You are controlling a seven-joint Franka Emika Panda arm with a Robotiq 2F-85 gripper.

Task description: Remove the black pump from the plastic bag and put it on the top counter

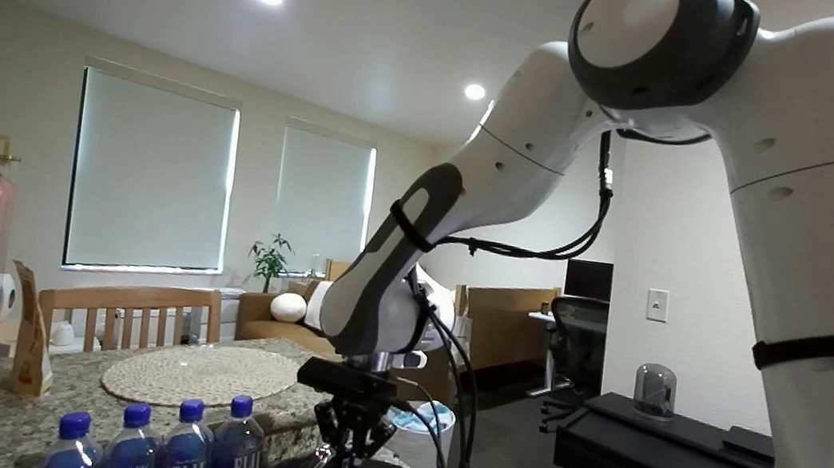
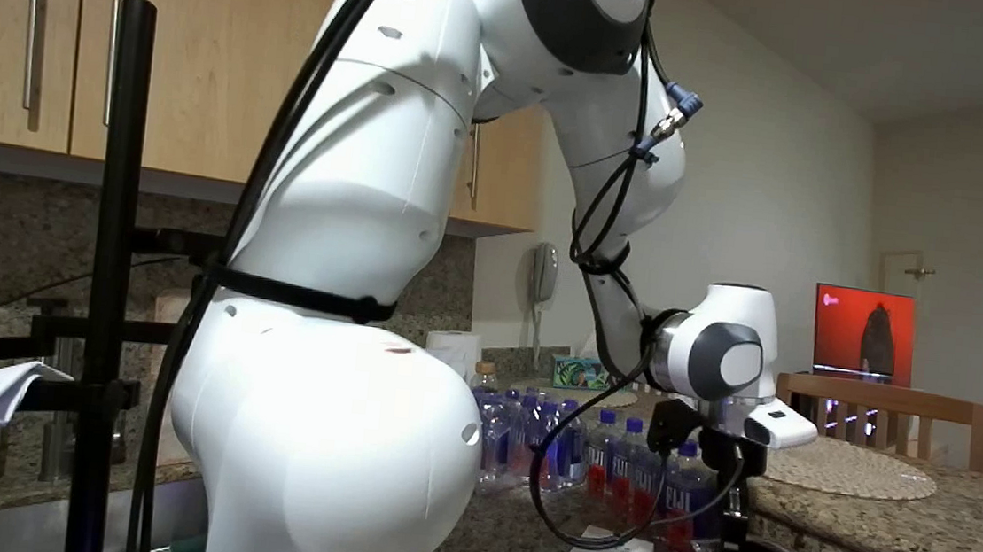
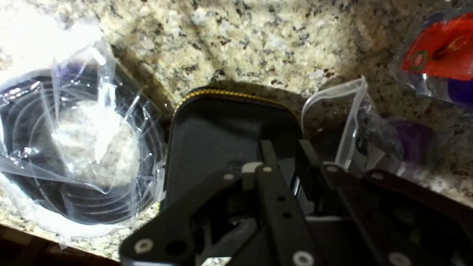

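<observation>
Pincer, jaws slightly apart, reaches the case beside a bag; whether it grips, I cannot tell.

From here the raised counter looks like smooth, speckled stone, its mat rough and woven. The plastic bags catch the light, thin, glossy and crinkled. The black case is smooth and nearly matt, the chair wooden, the robot arm glossy and smooth.
</observation>
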